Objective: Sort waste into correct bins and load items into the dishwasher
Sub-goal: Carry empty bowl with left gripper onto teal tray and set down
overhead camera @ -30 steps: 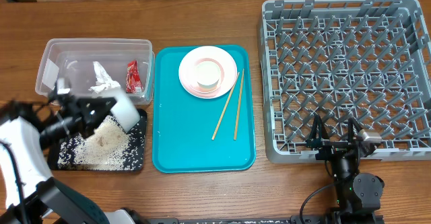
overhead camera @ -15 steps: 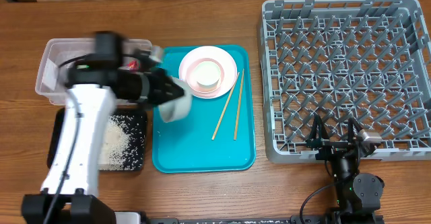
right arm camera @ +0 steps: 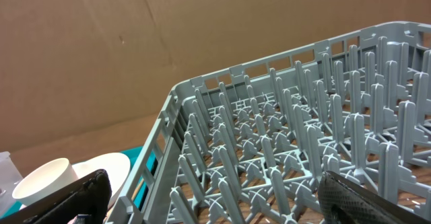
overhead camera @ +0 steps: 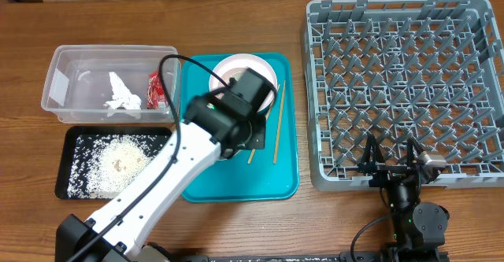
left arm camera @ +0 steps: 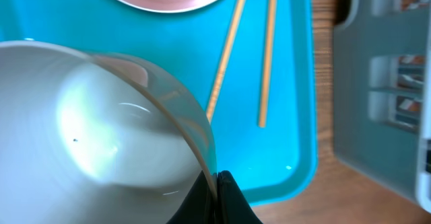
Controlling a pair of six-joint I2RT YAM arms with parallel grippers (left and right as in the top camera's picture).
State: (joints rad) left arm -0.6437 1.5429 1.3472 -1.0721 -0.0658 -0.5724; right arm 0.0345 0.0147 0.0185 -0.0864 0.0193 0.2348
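Overhead view: the left arm [overhead camera: 228,116] reached over a teal tray [overhead camera: 268,179] on the wooden tabletop [overhead camera: 236,18], hiding what it carried. A clear tub [overhead camera: 59,57] held a crumpled tissue [overhead camera: 120,95] and a red wrapper [overhead camera: 155,89]. A black tray [overhead camera: 67,185] held scattered rice [overhead camera: 118,161]. On the teal tray lay 2 chopsticks [overhead camera: 278,128] and a pink plate [overhead camera: 224,67]. The big grey rack [overhead camera: 402,81] stood empty. The right arm [overhead camera: 409,211] sat at the rack's near edge, its jaws spread wide and holding nothing.

Left wrist view: the jaws, pressed almost together, pinched the rim of a grey-white bowl [left arm camera: 101,130], empty and held over the teal tray near the chopsticks. The waste looked sorted, so the step in hand was likely setting this bowl down on the teal tray. The next move would call for lowering the bowl onto the tray, then opening the jaws to let it go.

Right wrist view: bare pegs filled the frame. 1 white cup [right arm camera: 42,178] showed beside the plate at lower left.
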